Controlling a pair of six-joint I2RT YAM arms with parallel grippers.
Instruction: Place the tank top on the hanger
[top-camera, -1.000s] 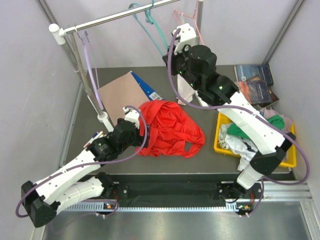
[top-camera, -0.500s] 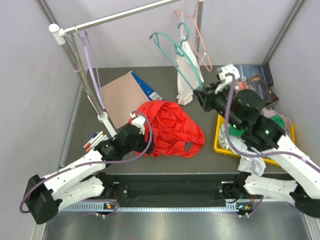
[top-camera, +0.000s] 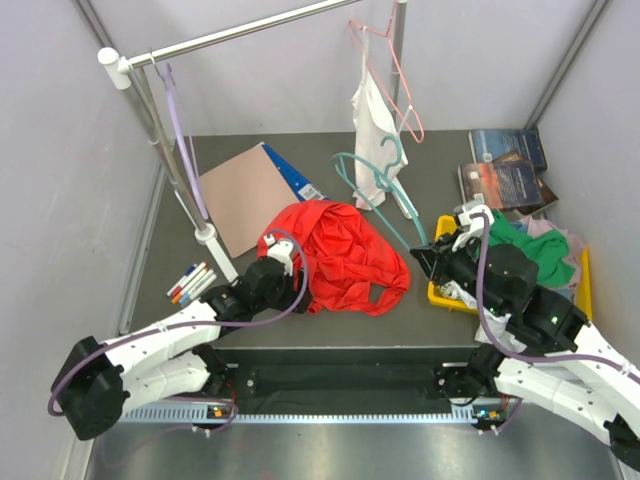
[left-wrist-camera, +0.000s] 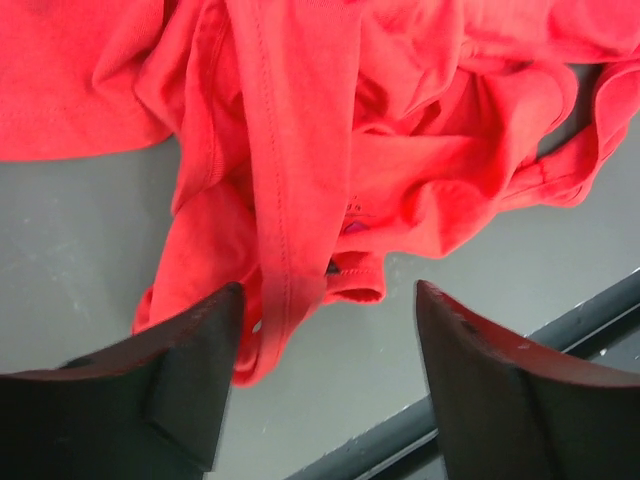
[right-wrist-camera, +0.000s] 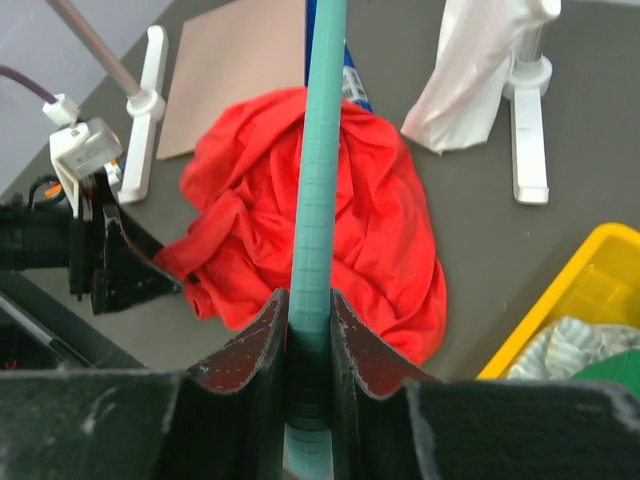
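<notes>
Right wrist view: clamped the hanger (right-wrist-camera: 318, 200) narrowly in the right gripper (right-wrist-camera: 308, 330) up the frame's centre, likely for carrying over the tank top (right-wrist-camera: 390, 230) heaped mid-frame, with the left gripper (left-wrist-camera: 328, 290) spread wide astride its lower-left edge, seemingly for lifting.

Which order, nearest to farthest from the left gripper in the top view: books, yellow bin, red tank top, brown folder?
From the left gripper:
1. tank top, right at its fingertips, centre of the table.
2. brown folder, behind it, left rear.
3. yellow bin, across on the right.
4. books, far right rear corner.
</notes>
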